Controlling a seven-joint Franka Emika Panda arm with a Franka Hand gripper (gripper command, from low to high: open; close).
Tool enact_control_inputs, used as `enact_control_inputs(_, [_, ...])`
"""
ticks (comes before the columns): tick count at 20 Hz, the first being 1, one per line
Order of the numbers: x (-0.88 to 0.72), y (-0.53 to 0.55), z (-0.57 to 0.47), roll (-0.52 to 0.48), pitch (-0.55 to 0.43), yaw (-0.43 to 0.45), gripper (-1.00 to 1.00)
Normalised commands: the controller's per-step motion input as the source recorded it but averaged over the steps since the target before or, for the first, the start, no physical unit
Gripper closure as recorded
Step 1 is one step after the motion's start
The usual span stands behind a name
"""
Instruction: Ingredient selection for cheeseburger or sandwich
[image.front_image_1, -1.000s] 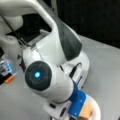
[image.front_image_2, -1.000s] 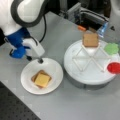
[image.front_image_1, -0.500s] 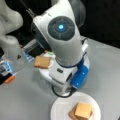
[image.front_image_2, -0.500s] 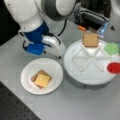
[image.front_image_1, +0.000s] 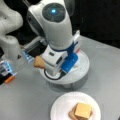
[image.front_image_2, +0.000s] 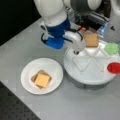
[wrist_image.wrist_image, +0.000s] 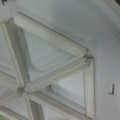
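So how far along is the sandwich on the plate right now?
Done: the small plate holds toast with a cheese square on top. In hand: nothing visible; the gripper hangs over the divided tray. Left on the tray: a toast square, green leaf, red disc.

A grey table (image.front_image_2: 30, 45) carries two white dishes in both front views. A round plate (image.front_image_2: 27, 82) sits toward a front view's bottom left, and a larger round divided tray (image.front_image_2: 75, 72) with raised ribs stands just beside it, to its right, apart.
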Motion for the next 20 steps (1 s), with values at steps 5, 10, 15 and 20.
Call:
enact_control_inputs(5, [-0.57, 0.24, -0.22, -0.281, -0.304, -0.045, -1.00])
enact_control_inputs(10, [-0.30, 0.24, -0.23, -0.190, -0.250, -0.043, -1.00])
enact_control_inputs(15, [-0.14, 0.25, -0.12, -0.069, -0.185, -0.046, -1.00])
enact_control_inputs(20, [-0.14, 0.27, -0.11, -0.005, -0.166, -0.087, -1.00])
